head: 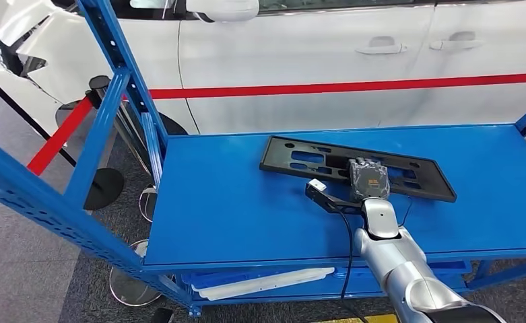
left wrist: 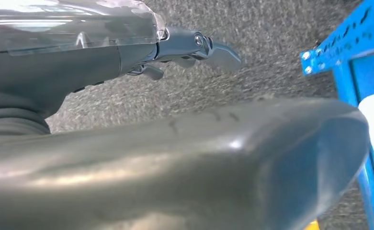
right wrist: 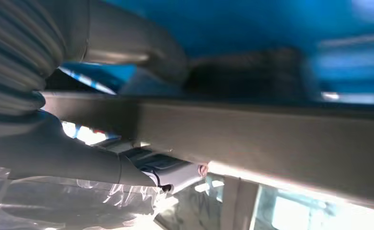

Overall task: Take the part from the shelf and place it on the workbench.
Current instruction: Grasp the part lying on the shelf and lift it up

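Held just above the blue shelf [head: 233,195], the long black part [head: 293,156] sits toward the white car [head: 300,60] behind. The right hand [head: 368,180] rests on the part's near edge, its fingers [right wrist: 127,57] wrapped around that edge. The left hand [left wrist: 175,163] hangs beside the shelf over grey carpet [left wrist: 271,57], fingers holding nothing.

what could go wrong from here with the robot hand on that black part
1. The right robot hand holds the long black part near its middle, so either end may sag or swing when moved.
2. The part is held just above the blue shelf; a dip could drag it and loosen the grip.
3. The blue upright stands off the part's left end; swinging the part that way may hit it.
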You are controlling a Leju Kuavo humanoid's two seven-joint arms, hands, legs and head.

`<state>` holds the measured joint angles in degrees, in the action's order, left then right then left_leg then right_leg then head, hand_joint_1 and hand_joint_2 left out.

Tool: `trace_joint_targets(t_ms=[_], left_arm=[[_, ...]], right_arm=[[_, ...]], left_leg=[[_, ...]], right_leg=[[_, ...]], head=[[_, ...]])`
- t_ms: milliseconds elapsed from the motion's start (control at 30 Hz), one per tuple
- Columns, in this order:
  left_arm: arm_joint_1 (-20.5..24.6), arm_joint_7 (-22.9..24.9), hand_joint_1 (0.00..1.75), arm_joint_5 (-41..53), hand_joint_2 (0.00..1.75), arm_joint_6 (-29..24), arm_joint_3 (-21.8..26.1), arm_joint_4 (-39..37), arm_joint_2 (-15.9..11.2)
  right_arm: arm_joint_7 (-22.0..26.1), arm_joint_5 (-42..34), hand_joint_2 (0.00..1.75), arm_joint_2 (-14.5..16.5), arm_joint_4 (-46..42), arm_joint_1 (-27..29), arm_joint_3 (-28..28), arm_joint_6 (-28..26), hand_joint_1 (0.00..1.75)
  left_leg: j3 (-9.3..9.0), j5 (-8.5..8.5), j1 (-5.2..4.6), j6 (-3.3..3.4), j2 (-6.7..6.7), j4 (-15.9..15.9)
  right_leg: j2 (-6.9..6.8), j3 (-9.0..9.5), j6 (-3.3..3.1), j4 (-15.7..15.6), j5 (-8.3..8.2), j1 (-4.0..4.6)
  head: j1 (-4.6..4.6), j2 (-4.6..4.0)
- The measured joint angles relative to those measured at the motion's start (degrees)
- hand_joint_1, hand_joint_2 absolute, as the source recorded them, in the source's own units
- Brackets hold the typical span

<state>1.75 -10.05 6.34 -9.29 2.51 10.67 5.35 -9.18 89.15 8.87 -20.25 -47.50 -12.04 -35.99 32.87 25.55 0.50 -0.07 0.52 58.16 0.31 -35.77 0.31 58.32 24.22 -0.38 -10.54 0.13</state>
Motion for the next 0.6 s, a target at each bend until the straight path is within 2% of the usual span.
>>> trace_joint_targets(t_ms=[67, 100, 200, 233, 267, 300, 367, 400, 433, 500, 533, 600], left_arm=[[0.0, 0.0, 0.0, 0.0, 0.0, 0.0, 0.0, 0.0, 0.0], [0.0, 0.0, 0.0, 0.1, 0.0, 0.0, 0.0, 0.0, 0.0], [0.0, 0.0, 0.0, 0.3, 0.0, 0.1, 0.0, 0.0, 0.0], [0.0, 0.0, 0.0, 0.5, 0.0, 0.3, 0.0, 0.0, 0.0], [-0.1, -0.1, 0.0, 0.7, 0.0, 0.4, 0.0, 0.0, 0.0], [-0.1, -0.2, 0.0, 0.8, 0.0, 0.6, 0.0, 0.0, 0.0], [-0.1, -0.4, 0.0, 0.8, 0.0, 0.8, 0.0, 0.0, 0.0], [0.0, -0.6, 0.0, 0.9, 0.0, 0.8, 0.0, 0.0, -0.1], [0.1, -0.7, 0.0, 0.9, 0.0, 0.9, 0.0, 0.0, -0.1], [0.0, -0.9, 0.0, 0.9, 0.0, 0.9, 0.0, 0.0, -0.1], [0.0, -0.9, 0.0, 0.9, 0.0, 0.9, 0.1, 0.0, -0.1], [0.0, -1.0, 0.0, 0.8, 0.0, 0.8, 0.2, 0.0, -0.1]], right_arm=[[0.2, 0.0, 1.75, 0.0, 0.0, 0.1, 0.3, -0.1, 1.75], [0.1, 0.0, 1.75, -0.1, 0.0, 0.0, 0.6, -0.1, 1.75], [0.0, 0.0, 1.75, -0.1, 0.0, 0.0, 1.1, -0.3, 1.75], [0.0, 0.0, 1.75, -0.1, 0.0, 0.1, 1.2, -0.4, 1.75], [0.0, 0.0, 1.75, -0.1, 0.0, 0.2, 1.3, -0.5, 1.75], [0.0, 0.0, 1.75, -0.1, 0.0, 0.3, 1.4, -0.6, 1.75], [0.4, 0.0, 1.75, -0.1, 0.0, 0.3, 1.9, -1.1, 1.75], [0.7, 0.0, 1.75, -0.1, 0.0, 0.3, 2.2, -1.5, 1.75], [1.3, -0.3, 1.75, -0.1, -0.1, 0.2, 2.6, -2.0, 1.75], [3.2, -1.4, 1.75, -0.2, -0.5, 0.4, 3.6, -2.9, 1.75], [4.6, -2.4, 1.75, -0.1, -1.0, 0.6, 4.0, -3.1, 1.75], [9.3, -6.2, 1.75, 0.0, -2.9, 1.0, 5.4, -3.2, 1.75]], left_leg=[[0.32, 0.73, 0.03, -0.51, -0.09, 1.3], [1.19, 1.8, 0.09, -0.72, -0.13, 3.2], [6.7, 6.7, 0.18, -1.13, -0.19, 14.0], [8.11, 7.38, 0.19, -1.13, -0.19, 16.4], [8.53, 6.93, 0.18, -1.02, -0.2, 16.7], [7.77, 5.21, 0.17, -0.83, -0.2, 14.5], [4.4, 0.67, 0.06, -0.29, -0.2, 6.3], [3.04, -0.47, -0.07, -0.07, -0.2, 2.8], [2.31, -1.06, -0.2, 0.16, -0.19, 0.8], [2.12, -0.98, -0.36, 0.57, -0.15, 0.1], [1.99, -1.45, -0.23, 0.88, -0.19, -0.1], [1.76, -1.84, 0.06, 1.44, -0.26, -0.5]], right_leg=[[-0.05, 0.6, -0.68, -0.4, -0.27, -0.2], [-0.09, 0.9, -0.99, -0.6, -0.26, -0.31], [-0.16, 1.1, -1.54, -0.7, -0.07, -0.12], [-0.13, 1.14, -1.62, -0.6, -0.02, 0.01], [-0.09, 1.23, -1.67, -0.6, 0.04, 0.11], [-0.03, 1.39, -1.69, -0.6, 0.12, 0.2], [0.04, 1.73, -1.57, -0.5, 0.32, 0.37], [0.05, 1.7, -1.4, -0.4, 0.39, 0.45], [0.05, 1.57, -1.16, -0.4, 0.43, 0.51], [0.06, 1.29, -0.56, -0.3, 0.42, 0.58], [0.05, 1.24, -0.22, -0.2, 0.57, 0.57], [0.02, 0.3, 0.46, 2.0, 2.17, 0.49]], head=[[-0.01, -0.01], [-0.01, -0.01], [-0.02, -0.01], [-0.02, -0.01], [-0.02, 0.0], [-0.02, -0.01], [-0.02, 0.0], [-0.02, -0.01], [-0.01, -0.01], [-0.01, -0.01], [-0.01, -0.01], [0.0, 0.0]])
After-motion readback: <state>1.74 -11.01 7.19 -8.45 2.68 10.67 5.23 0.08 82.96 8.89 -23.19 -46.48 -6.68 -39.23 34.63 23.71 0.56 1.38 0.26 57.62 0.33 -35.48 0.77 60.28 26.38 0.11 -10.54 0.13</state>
